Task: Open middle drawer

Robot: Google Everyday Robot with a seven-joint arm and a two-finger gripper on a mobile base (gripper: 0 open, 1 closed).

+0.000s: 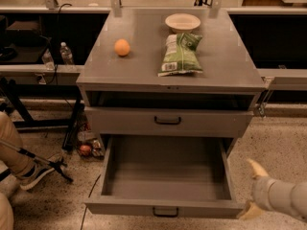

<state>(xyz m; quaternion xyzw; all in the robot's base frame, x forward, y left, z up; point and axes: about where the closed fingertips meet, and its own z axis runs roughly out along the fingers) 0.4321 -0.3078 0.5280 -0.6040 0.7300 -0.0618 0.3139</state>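
Observation:
The middle drawer of the grey cabinet is pulled far out, showing its deep, plain grey, empty tray. Its small black handle is on the front panel at the bottom of the view. Above it another grey drawer front with a black handle is closed. My gripper is at the lower right, just beside the open drawer's front right corner and apart from it. Its yellowish fingertips are spread and hold nothing.
On the cabinet top lie an orange, a green chip bag and a white bowl. Water bottles stand at the left. A person's leg and shoe, a black stand leg and small floor items lie left of the cabinet.

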